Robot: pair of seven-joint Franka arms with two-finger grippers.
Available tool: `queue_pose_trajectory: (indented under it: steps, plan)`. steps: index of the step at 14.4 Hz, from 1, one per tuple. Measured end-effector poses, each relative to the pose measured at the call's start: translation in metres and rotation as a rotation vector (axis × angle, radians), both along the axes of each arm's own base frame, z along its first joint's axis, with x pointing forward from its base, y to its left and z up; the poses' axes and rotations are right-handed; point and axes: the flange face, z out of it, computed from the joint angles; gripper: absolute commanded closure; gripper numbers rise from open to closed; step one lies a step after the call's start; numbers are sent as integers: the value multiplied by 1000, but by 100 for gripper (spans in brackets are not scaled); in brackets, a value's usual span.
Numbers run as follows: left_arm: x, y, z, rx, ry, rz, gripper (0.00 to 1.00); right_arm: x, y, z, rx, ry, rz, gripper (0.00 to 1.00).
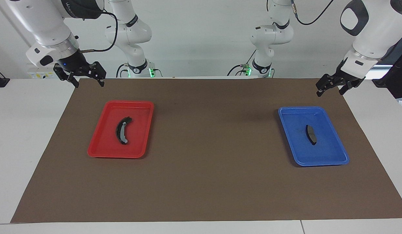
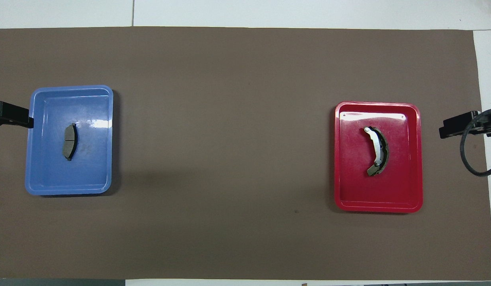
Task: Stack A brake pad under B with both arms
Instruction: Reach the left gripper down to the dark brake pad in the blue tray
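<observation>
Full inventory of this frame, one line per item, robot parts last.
A brake pad: 1, plain dark grey, lying in the blue tray.
B: 1, black crescent with a light-grey strip, lying in the red tray.
Blue tray: 1, blue, on the mat toward the left arm's end of the table.
Red tray: 1, red, on the mat toward the right arm's end.
Mat: 1, brown, covering most of the white table.
Left gripper: 1, black, open, empty, raised over the mat's edge near the blue tray.
Right gripper: 1, black, open, empty, raised over the mat's corner near the red tray.
</observation>
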Motion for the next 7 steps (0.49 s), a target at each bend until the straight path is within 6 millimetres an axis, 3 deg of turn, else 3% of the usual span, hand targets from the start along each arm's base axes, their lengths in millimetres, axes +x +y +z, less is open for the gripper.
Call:
queue_pose_trajectory:
  steps: [7]
  plan:
    - [0,2,0,0,0,5,0,0,3,0,0,0,6,0]
